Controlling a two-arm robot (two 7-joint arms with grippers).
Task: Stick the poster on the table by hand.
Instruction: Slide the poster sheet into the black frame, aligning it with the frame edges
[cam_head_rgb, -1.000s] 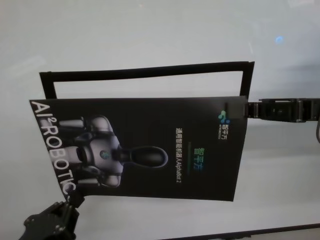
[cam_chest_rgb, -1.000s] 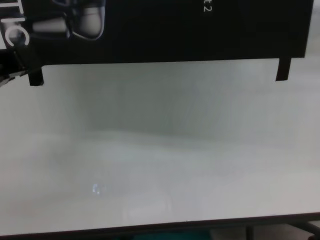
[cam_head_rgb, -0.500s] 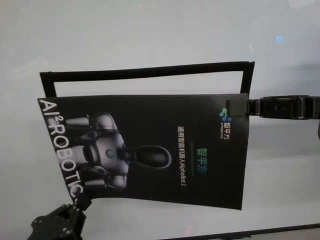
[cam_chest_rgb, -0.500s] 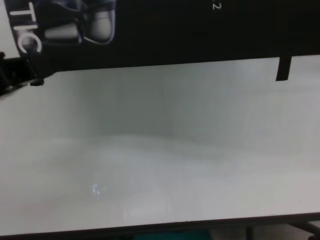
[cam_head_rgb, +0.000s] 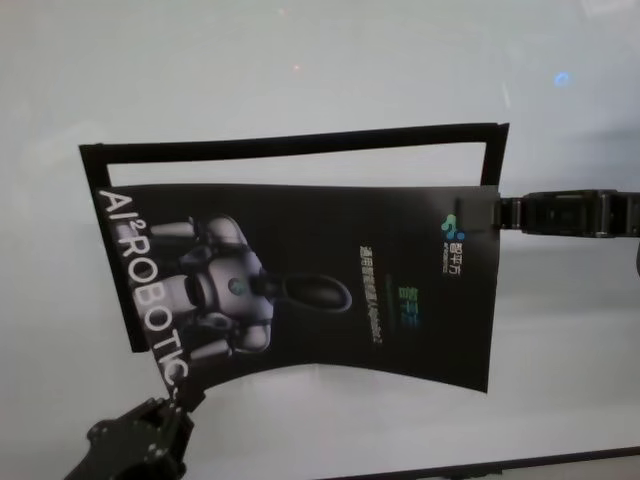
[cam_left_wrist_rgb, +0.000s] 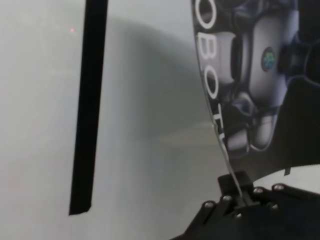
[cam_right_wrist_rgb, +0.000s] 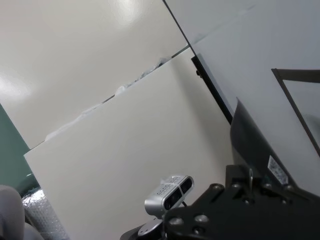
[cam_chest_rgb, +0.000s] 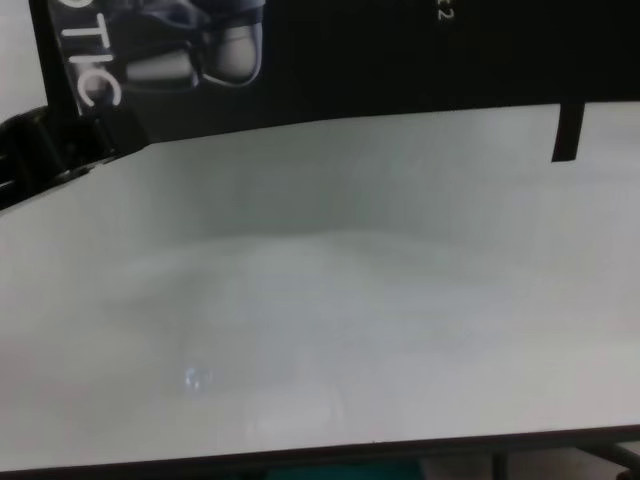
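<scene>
The poster (cam_head_rgb: 320, 290), black with a silver robot picture and white lettering, hangs bowed above the white table (cam_head_rgb: 300, 70). My left gripper (cam_head_rgb: 178, 398) is shut on its near left corner, by the lettering. The left wrist view shows the fingers (cam_left_wrist_rgb: 231, 184) pinching the poster's (cam_left_wrist_rgb: 260, 75) thin edge. My right gripper (cam_head_rgb: 492, 212) reaches in from the right and is shut on the far right corner. In the right wrist view the sheet (cam_right_wrist_rgb: 255, 145) rises from that grip. The chest view shows the poster's (cam_chest_rgb: 400, 60) near edge over the table (cam_chest_rgb: 320, 320), with the left gripper (cam_chest_rgb: 60, 140) under its corner.
A black strip frame (cam_head_rgb: 290, 143) lies flat on the table, open at the near side, partly under the poster. Its left strip (cam_left_wrist_rgb: 90, 105) and right strip (cam_chest_rgb: 568, 130) show separately. The table's dark front edge (cam_chest_rgb: 320, 458) runs close below. A small camera (cam_right_wrist_rgb: 170, 194) stands beyond the right arm.
The left gripper has moved right, carrying its corner toward the frame. The poster's left end has swung right and its near edge now bows. The right gripper has stayed almost still.
</scene>
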